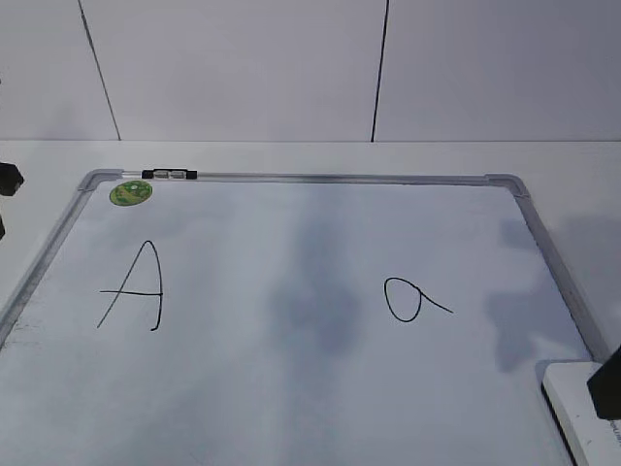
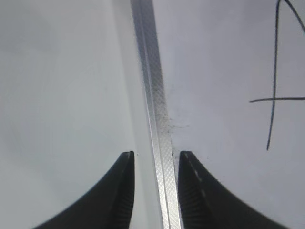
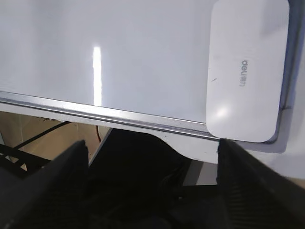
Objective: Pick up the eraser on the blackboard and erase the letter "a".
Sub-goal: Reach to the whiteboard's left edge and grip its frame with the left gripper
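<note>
The blackboard (image 1: 291,388) is a white dry-erase board with a grey frame, lying flat on the table. The letter "a" (image 1: 408,299) is on its right half. The eraser (image 1: 579,417) lies at the board's near right corner, and it shows in the right wrist view (image 3: 248,71) as a white block with grey lettering. My right gripper (image 3: 152,143) is open and empty, over the table's front edge, with the eraser ahead by its right finger. My left gripper (image 2: 156,155) is open and empty, straddling the board's left frame rail (image 2: 152,95).
A capital "A" (image 1: 136,286) is drawn on the board's left half. A green sticker (image 1: 131,193) and a marker pen (image 1: 170,175) sit at the far left corner. White wall panels stand behind the table. Below the front edge are dark cables and floor.
</note>
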`<state>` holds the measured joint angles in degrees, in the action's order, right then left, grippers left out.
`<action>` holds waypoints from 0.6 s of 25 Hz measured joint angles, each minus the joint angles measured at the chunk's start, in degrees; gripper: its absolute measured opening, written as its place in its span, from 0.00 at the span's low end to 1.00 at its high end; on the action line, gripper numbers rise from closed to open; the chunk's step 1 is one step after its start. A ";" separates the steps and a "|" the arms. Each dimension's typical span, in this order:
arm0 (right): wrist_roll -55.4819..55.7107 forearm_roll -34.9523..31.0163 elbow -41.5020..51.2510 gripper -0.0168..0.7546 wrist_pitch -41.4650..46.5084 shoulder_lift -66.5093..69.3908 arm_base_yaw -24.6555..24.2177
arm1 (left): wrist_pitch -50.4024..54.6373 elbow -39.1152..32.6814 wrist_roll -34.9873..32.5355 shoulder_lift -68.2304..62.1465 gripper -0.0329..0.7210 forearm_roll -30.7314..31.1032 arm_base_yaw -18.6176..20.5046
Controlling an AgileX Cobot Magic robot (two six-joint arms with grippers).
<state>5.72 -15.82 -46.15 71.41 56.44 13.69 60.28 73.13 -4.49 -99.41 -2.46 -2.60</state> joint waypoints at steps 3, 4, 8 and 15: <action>0.80 0.00 0.00 0.86 -0.12 1.33 0.67 | -0.20 0.00 -1.06 -1.03 0.36 -1.39 0.89; 0.92 0.11 0.00 0.86 -0.15 1.74 0.67 | -0.23 0.05 -1.33 -1.43 0.36 -1.76 0.99; 1.16 1.17 0.00 0.86 -0.37 2.11 0.76 | -1.06 0.05 -1.69 -2.95 0.36 -2.41 0.99; 2.71 4.24 0.00 0.84 -0.37 2.46 0.76 | -1.66 0.05 -1.71 -3.57 0.36 -3.90 0.99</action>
<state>8.43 -11.58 -46.15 71.05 58.91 14.45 58.62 73.18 -6.20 -102.98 -6.37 -1.61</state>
